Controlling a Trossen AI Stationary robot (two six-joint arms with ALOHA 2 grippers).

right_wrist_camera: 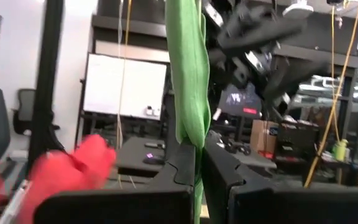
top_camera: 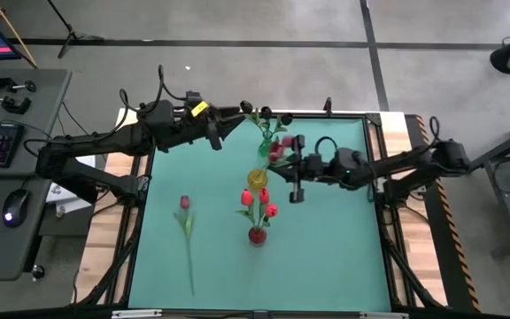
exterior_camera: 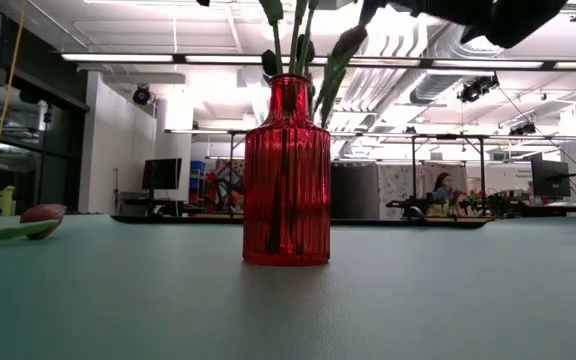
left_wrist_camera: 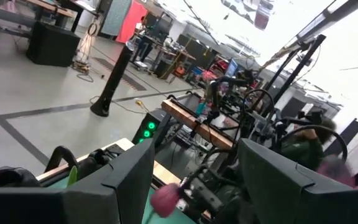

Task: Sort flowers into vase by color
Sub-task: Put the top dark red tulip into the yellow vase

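Note:
My right gripper (top_camera: 287, 165) (right_wrist_camera: 199, 148) reaches in from the right, just above the yellow vase (top_camera: 257, 178), and is shut on a tulip's green leaf. Two pink heads (top_camera: 279, 151) show beside its fingers; which one belongs to the held stem I cannot tell. My left gripper (top_camera: 235, 120) (left_wrist_camera: 197, 171) hovers open near the far edge, next to a bunch of near-black tulips (top_camera: 265, 113). The red vase (top_camera: 257, 235) (exterior_camera: 287, 185) stands upright and holds red tulips (top_camera: 264, 196). One crimson tulip (top_camera: 185, 203) (exterior_camera: 43, 213) lies flat on the mat. My right gripper pinches a green leaf or stem (right_wrist_camera: 194, 134) between its two fingers (right_wrist_camera: 225, 168). The green part runs across the fingers and rises well past them. The flower is lifted clear of the table. Its head is out of the wrist view.
The green mat (top_camera: 326, 257) is bare to the right of the red vase and along the near edge. The lying tulip's stem (top_camera: 189, 257) runs toward the near edge on the left. Wooden borders (top_camera: 405, 142) frame the mat. A person (exterior_camera: 438, 190) sits far back in the room.

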